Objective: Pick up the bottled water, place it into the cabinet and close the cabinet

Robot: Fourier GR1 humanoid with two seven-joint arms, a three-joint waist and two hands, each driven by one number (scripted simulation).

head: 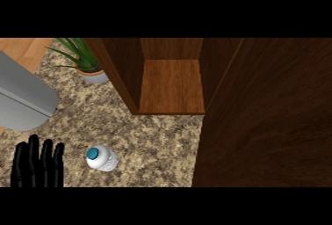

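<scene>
The bottled water (101, 158) stands upright on the speckled stone counter (156, 140), seen from above as a white round body with a teal cap. My left hand (37, 165) rests at the lower left edge, fingers straight and pointing up, a short gap left of the bottle and not touching it. The wooden cabinet (170, 85) stands at the back centre with its inside shelf bare. Its open door (266, 114) swings out toward me and fills the right side of the view. My right hand does not show.
A potted green plant (83, 59) stands left of the cabinet at the back. A grey metal appliance (23, 99) lies along the left edge. The open door blocks everything to the right of the bottle's stretch of counter.
</scene>
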